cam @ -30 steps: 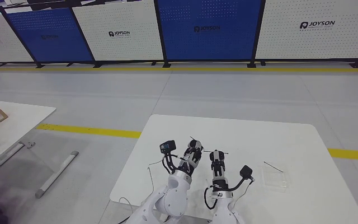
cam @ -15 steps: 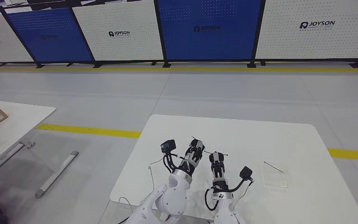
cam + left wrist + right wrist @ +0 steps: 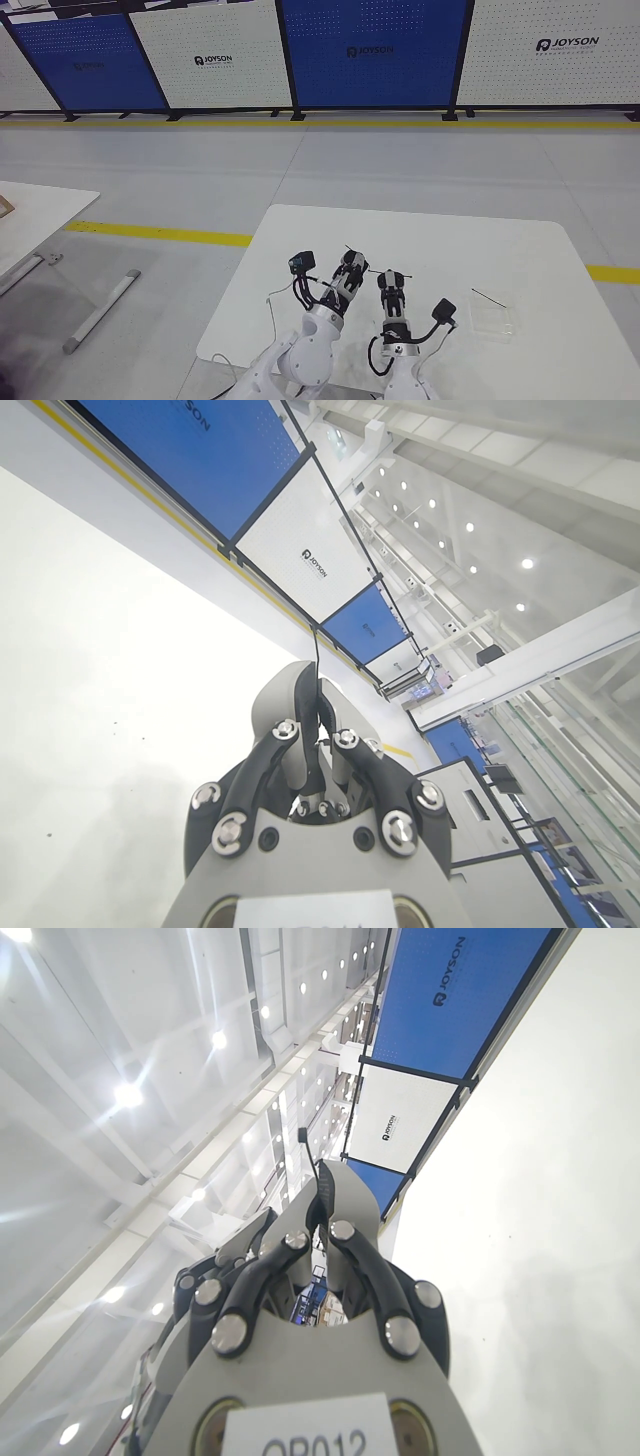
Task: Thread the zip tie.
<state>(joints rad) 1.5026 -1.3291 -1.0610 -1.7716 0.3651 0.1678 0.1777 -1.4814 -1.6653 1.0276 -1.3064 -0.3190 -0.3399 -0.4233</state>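
Both arms have crept a little toward the lower right of the top view over the last second, the gap between them barely altered.

From where I stand the zip tie [image 3: 315,650] is off the table and up in the air, in the lower middle of the top view. Its thin plain end pokes out past the tips of the left gripper [image 3: 314,685], whose fingers are pinched tight on the strip. The right gripper [image 3: 320,1178] is closed just as narrowly on a black strip too, and the stub beyond its tips ends in the small square head [image 3: 302,1134]. I cannot tell whether the length between the two grips runs as one loop underneath, as it is hidden behind the fingers.

What the next move turns on, I'd say: the plain end lies to the left of the head, near it but apart. The left gripper's stub points up and to the left in the frame, the right one's out to the right, so neither is aimed at the other. The left gripper sits slightly higher in the frame. The tip will likely have to swing sideways to face the slot in the head.

Below them is the white table [image 3: 480,250]. Toward its right edge is a clear tray [image 3: 493,320], with a second tie [image 3: 488,297] lying at its upper rim.
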